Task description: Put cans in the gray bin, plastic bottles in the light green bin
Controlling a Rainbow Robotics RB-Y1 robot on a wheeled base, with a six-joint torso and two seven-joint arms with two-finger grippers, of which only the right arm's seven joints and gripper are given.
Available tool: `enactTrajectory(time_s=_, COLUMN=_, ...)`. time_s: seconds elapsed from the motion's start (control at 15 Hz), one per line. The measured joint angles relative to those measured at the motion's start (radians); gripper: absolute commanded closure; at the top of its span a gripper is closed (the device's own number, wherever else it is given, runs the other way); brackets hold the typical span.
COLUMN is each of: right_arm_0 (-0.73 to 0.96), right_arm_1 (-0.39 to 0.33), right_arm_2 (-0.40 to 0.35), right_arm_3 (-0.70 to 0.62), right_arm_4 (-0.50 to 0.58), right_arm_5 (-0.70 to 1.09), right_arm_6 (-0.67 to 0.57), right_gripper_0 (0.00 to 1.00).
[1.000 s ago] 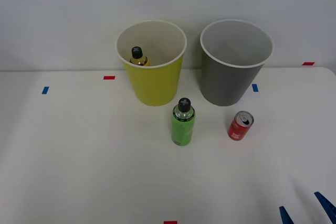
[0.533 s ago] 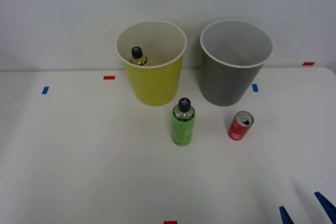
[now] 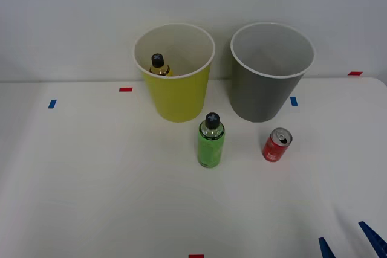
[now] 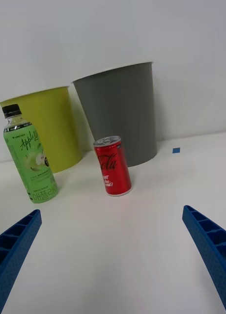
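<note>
The right tool [image 4: 113, 255], fingers wide apart and empty, has crept a little closer toward the red can [image 4: 112, 167], probably to grab it.

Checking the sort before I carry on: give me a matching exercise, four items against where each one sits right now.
Items:
1. amber bottle
2. green bottle
3. red can
4. right gripper

Places:
A. standing on the table before the gray bin
B. open, low at the near right edge
C. inside the light green bin
D. standing on the table before the light green bin

Pairs: 1-C, 2-D, 3-A, 4-B
</note>
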Motion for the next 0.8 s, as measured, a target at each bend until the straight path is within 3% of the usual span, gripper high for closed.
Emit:
enactTrajectory(time_s=0.4, right_arm_0=-0.014, right_arm_1=-0.008, right_arm_2=0.001, right_arm_3=0.006, right_arm_4=-0.021, right_arm_5=-0.008, right_arm_6=0.034, right_gripper_0=0.0)
enactTrajectory(time_s=0.53, right_arm_0=-0.019, right_arm_1=-0.009, right_arm_2=0.006, right_arm_3=0.006, right_arm_4=-0.02, right_arm_5=-0.004, right_arm_6=0.103, right_gripper_0=0.0)
enactTrajectory(time_s=0.8, right_arm_0=-0.012, right_arm_1=-0.01, right_arm_2=0.101, right_arm_3=0.005, right_arm_4=-0.131, right_arm_5=0.021, right_arm_6=0.228, right_gripper_0=0.0)
